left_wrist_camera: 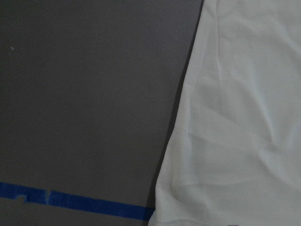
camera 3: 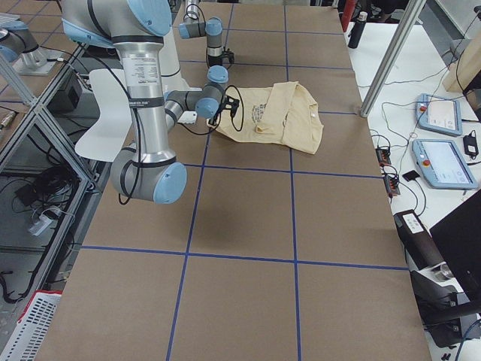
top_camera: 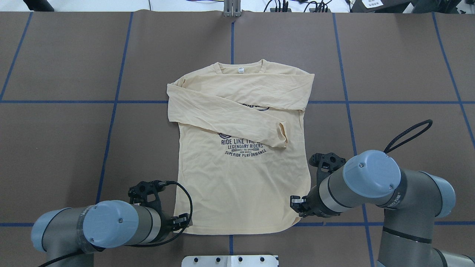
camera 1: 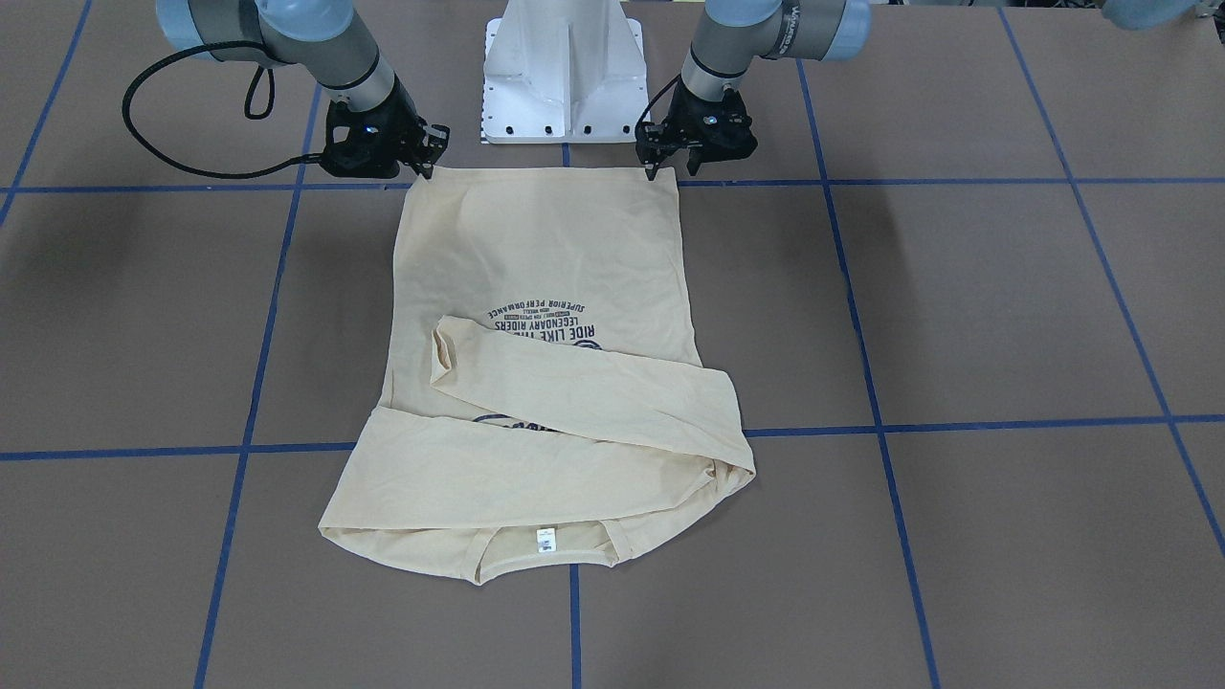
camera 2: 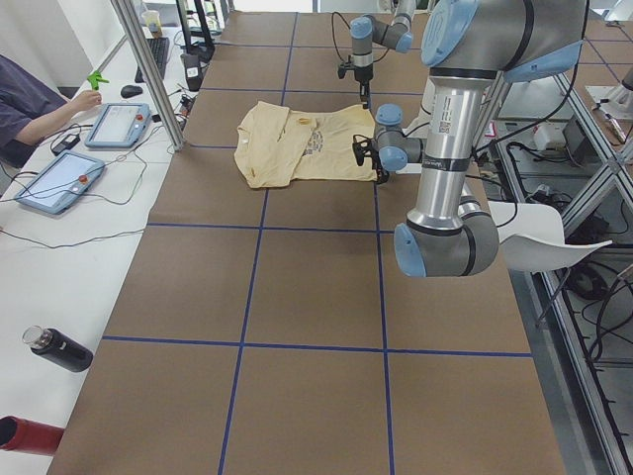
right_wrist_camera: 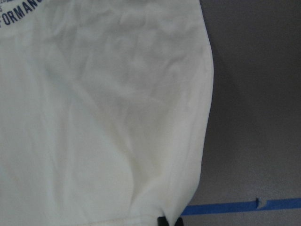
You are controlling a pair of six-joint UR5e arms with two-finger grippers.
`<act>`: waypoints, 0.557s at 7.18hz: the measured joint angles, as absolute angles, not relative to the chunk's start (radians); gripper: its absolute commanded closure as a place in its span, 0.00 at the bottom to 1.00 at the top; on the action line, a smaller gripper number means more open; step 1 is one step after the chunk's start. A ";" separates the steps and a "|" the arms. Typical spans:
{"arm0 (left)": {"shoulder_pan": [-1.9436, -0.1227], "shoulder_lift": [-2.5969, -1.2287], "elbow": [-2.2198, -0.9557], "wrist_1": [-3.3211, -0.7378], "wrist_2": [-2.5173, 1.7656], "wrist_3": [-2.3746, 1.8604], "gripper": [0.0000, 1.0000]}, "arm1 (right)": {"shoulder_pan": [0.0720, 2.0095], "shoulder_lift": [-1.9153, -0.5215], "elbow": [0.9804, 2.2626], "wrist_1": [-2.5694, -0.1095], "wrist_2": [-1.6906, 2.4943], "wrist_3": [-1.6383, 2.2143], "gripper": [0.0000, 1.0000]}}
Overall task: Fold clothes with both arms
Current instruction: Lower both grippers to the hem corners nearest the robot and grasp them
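"Well, where did the shirt lie?"

"Flat on the brown table (camera 1: pixel 1005 316), at the centre of the front-facing view. The shirt (camera 1: pixel 536 239) was print side up, with the hem toward the top of that frame and the collar toward the bottom. The white neck label (camera 1: pixel 545 539) was showing. The top sleeve (camera 1: pixel 593 388) ran diagonally across the chest and hid part of the navy print (camera 1: pixel 541 316). A second sleeve (camera 1: pixel 459 478) lay folded across beneath it."

"And the grippers?"

"The left gripper (camera 1: pixel 657 163), upper centre-right in that view, was down at one hem corner. The right gripper (camera 1: pixel 428 158), upper centre-left, was down at the other. The right had clamped the fabric, and the left stood parted. Both wrist views showed pale cloth, table and blue tape (left_wrist_camera: pixel 75 202), and the right one also showed navy print and dark fingertips."

"Anything else noted?"

"The white pedestal base (camera 1: pixel 563 77) stood top centre, between the arms and just beyond the hem. In the left side view, a person's hand (camera 2: pixel 84 99) rested at the upper left edge, near a tablet (camera 2: pixel 121 125) on a white bench."
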State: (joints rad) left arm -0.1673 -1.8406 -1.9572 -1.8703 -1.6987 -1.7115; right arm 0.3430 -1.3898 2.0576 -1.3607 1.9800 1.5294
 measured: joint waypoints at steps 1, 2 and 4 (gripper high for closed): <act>-0.167 -1.844 -1.952 -1.869 -1.699 -1.711 0.45 | 0.345 -1.390 2.060 -1.361 1.983 1.529 1.00; -0.166 -1.851 -1.946 -1.868 -1.700 -1.711 0.53 | 0.348 -1.391 2.063 -1.361 1.985 1.528 1.00; -0.167 -1.867 -1.929 -1.867 -1.700 -1.710 0.97 | 0.351 -1.391 2.066 -1.360 1.988 1.528 1.00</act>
